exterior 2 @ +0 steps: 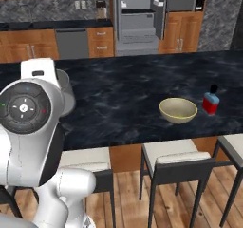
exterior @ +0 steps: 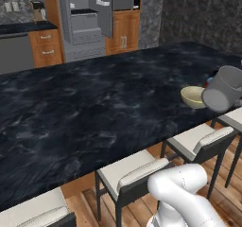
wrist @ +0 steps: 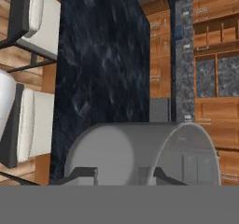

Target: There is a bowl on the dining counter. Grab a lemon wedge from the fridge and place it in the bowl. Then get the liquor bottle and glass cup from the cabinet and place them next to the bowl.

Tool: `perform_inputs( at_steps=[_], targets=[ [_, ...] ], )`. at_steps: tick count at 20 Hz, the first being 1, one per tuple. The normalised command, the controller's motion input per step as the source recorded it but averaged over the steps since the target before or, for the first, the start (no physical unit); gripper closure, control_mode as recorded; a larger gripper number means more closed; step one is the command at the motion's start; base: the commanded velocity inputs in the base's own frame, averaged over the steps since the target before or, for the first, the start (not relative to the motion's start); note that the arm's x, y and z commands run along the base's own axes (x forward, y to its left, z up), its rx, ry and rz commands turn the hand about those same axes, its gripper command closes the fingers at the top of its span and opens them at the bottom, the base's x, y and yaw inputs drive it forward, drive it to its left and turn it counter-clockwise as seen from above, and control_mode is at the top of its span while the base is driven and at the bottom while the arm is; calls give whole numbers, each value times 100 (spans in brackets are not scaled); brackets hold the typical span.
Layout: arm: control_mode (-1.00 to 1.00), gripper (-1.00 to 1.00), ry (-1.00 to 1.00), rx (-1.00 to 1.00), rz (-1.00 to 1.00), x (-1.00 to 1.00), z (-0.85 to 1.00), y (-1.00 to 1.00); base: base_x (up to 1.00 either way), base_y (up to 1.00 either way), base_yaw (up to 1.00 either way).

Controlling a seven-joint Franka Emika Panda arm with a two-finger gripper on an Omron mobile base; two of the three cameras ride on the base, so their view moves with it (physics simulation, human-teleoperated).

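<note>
Gripping glass cup (wrist: 140, 153) in hand (wrist: 121, 175)

A rendered home kitchen. A long island surface (exterior: 94, 108) with a black marbled top fills the middle of the frame, with white-seated stools (exterior: 134, 174) along its near edge over a wooden plank floor (exterior 2: 128, 194). At the top of the frame stand orange-brown wooden cabinets (exterior 2: 28, 44), a grey fridge (exterior 2: 137, 18) with its doors open, and a grey dishwasher panel (exterior 2: 72, 42).
</note>
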Motion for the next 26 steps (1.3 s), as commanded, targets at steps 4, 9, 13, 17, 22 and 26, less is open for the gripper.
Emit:
perform_inputs(
  at_steps=[4,9,13,17,22,26],
  targets=[
    [100,100,0,0,0,0,0,0,92,-53,-2],
    [-100,100,5,0,0,80,-11,-22,19,-10,0],
    [-100,100,15,0,0,100,-18,-20,0,0,0],
    [-100,100,16,0,1,100,-34,-18,0,0,0],
    [-100,100,15,-2,8,88,-59,-22,0,0,0],
    [-100,100,11,-3,12,76,-71,-32,0,0,0]
  ],
)
